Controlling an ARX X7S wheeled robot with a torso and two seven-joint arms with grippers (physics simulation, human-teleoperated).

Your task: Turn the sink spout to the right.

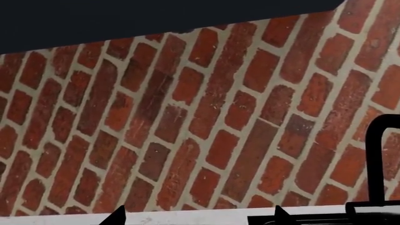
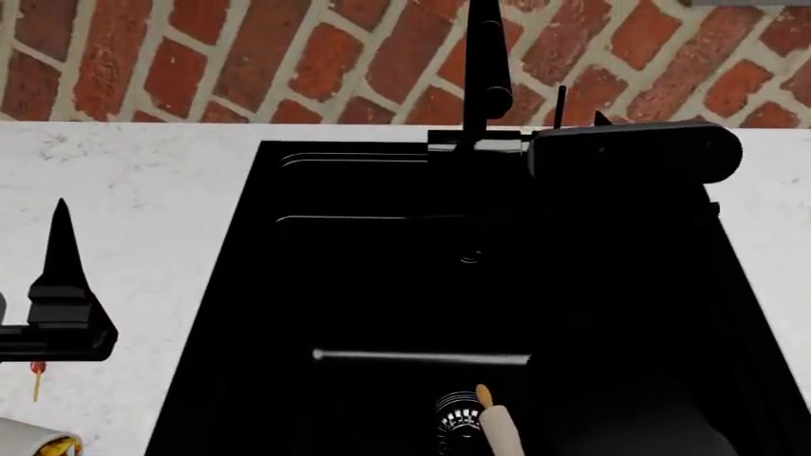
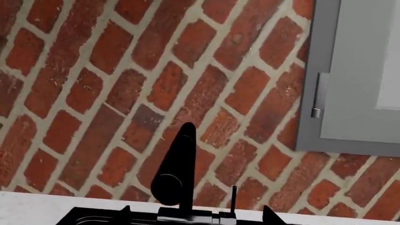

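I read the sink spout (image 2: 485, 71) at roughly 12 o'clock in my head view, rising from its base plate on the back rim of the sink (image 2: 254, 285) against the brick wall (image 2: 254, 57); its top runs out of frame. A thin black lever rod (image 2: 560, 106) stands just beside it toward 1 o'clock. My right gripper (image 2: 602, 133) sits at about 1 o'clock, its bulky black body lying across the sink's back corner just beside the spout base; only one fingertip pokes above the body, so I cannot tell how far the jaws are parted, and I see nothing held. In the right wrist view the spout (image 3: 178, 173) stands between the two fingertips (image 3: 270, 214) that peek in at the frame edge, well ahead of them, with no contact visible. A grey cabinet (image 3: 356, 75) hangs on the wall there. My left gripper (image 2: 61, 275) rests at 9 o'clock over the white counter (image 2: 140, 190), well apart from the sink; the left wrist view shows its two fingertips (image 1: 115, 215) spread apart and empty, with the spout (image 1: 375, 154) off near one edge. Down in the basin at 6 o'clock lie the round drain (image 2: 457, 418) and a pale stick-like object (image 2: 499, 427) touching it.
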